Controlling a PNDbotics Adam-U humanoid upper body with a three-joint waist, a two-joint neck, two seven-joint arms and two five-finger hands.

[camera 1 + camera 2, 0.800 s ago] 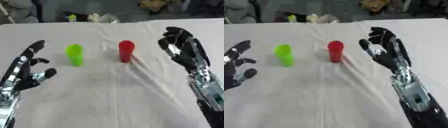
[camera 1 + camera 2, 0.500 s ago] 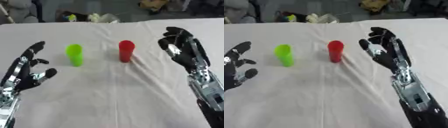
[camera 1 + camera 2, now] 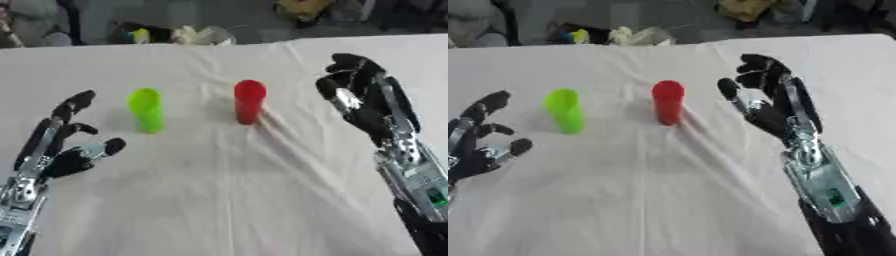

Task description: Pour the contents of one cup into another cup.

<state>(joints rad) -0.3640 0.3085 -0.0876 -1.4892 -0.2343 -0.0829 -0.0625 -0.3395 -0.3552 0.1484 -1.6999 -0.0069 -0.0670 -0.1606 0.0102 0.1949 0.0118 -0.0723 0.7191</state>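
Pouring is not begun: right hand (image 3: 363,97) and left hand (image 3: 66,145), both spread and empty, flank the upright red cup (image 3: 248,101) and green cup (image 3: 146,110).

bright even light, soft blur throughout, faint shadows, perhaps overhead lighting

A green cup (image 3: 145,109) and a red cup (image 3: 248,101) are standing upright, apart, just above frame centre.
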